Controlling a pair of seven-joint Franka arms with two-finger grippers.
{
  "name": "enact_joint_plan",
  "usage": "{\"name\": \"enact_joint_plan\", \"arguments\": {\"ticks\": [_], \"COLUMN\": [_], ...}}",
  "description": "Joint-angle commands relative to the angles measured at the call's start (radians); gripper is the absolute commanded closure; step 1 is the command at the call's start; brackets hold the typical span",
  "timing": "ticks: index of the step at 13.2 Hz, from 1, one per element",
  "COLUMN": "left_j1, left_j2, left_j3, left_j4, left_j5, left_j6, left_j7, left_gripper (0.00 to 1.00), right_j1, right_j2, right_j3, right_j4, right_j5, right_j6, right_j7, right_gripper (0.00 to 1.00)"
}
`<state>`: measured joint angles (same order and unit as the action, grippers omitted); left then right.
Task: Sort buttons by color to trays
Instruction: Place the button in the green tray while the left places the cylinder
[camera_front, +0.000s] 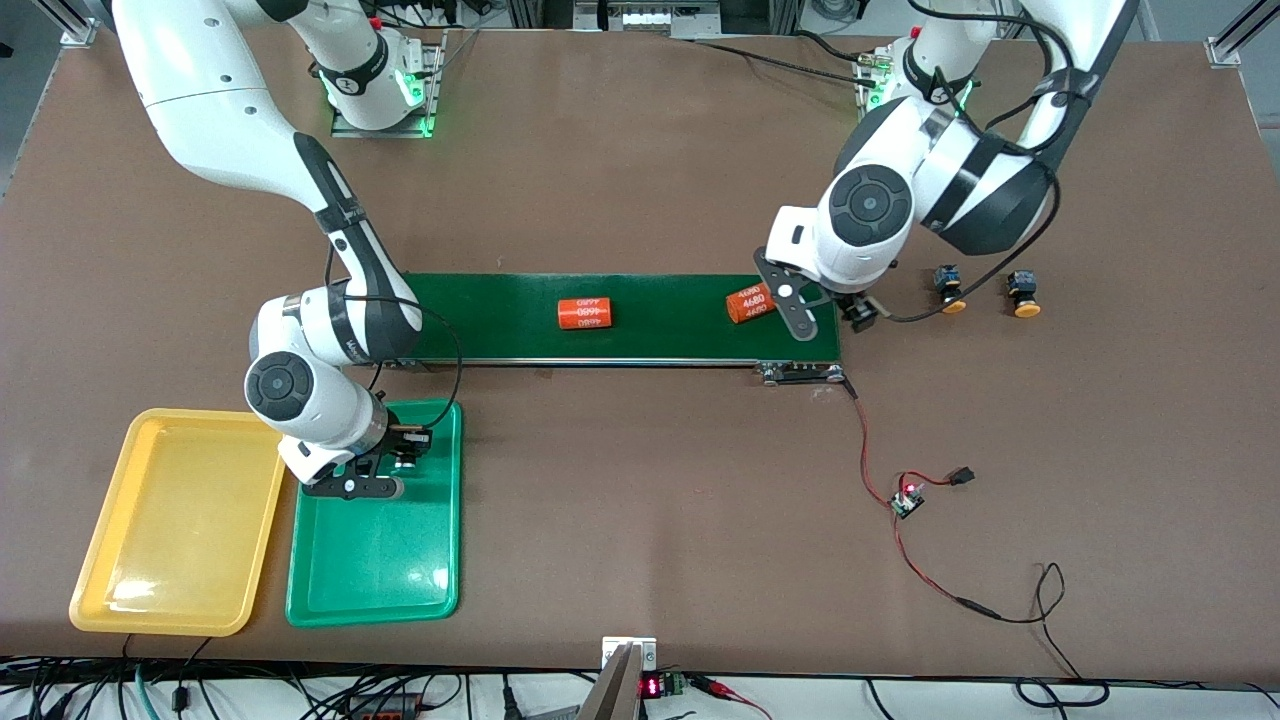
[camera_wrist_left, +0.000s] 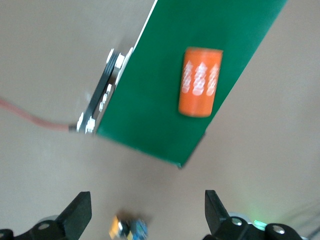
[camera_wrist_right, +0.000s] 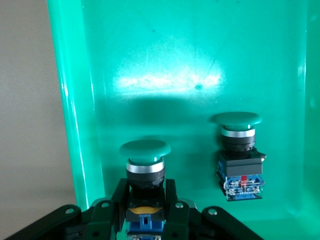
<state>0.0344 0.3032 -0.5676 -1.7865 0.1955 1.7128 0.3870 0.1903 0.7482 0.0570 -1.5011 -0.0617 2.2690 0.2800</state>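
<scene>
I see my right gripper (camera_wrist_right: 145, 210) low over the green tray (camera_front: 375, 560), at the end of that tray closest to the belt. Its fingers are opening around the dark body of a green button (camera_wrist_right: 145, 165), with the round green cap sticking out past the fingertips. A second green button (camera_wrist_right: 240, 150) lies in the same tray just beside it, and nothing holds that one. The yellow tray (camera_front: 180, 520) sits right next to the green tray, toward the right arm's end of the table.

My left gripper (camera_wrist_left: 145, 210) hangs over the bare table just off the end of the dark green belt (camera_front: 640, 318), and its fingers are spread wide with nothing between them. Two yellow buttons (camera_front: 950, 285) (camera_front: 1024, 293) lie on the table near it, side by side, toward the left arm's end. Two orange cylinders (camera_front: 584, 314) (camera_front: 750, 303) lie on the belt, one in the middle and one close to the left gripper
</scene>
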Motion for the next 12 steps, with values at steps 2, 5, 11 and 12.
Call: {"name": "enact_joint_plan", "arguments": {"ticks": [2, 5, 11, 12], "left_j1": [0.048, 0.055, 0.055, 0.055], "left_j2": [-0.029, -0.038, 0.004, -0.004], "left_j3": [0.070, 0.254, 0.511, 0.522], "left_j4": [0.010, -0.005, -0.267, -0.295], "left_j5": [-0.001, -0.016, -0.143, -0.152], "left_j6": [-0.110, -0.102, 0.094, 0.100], "left_j7": [-0.203, -0.234, -0.235, -0.235], "left_gripper": [0.00, 0.00, 0.00, 0.00], "right_j1": [0.009, 0.014, 0.076, 0.086], "right_j2": [-0.004, -0.084, -0.468, -0.528], "right_j3": [0.006, 0.004, 0.021, 0.047], "right_j4": [0.002, -0.025, -0.301, -0.370], "right_j5": [0.010, 0.013, 0.011, 0.011], "right_j6": [0.007, -0.043, -0.200, -0.174], "right_j7": [-0.002, -0.009, 0.222, 0.272], "right_gripper": [0.00, 0.00, 0.00, 0.00]}}
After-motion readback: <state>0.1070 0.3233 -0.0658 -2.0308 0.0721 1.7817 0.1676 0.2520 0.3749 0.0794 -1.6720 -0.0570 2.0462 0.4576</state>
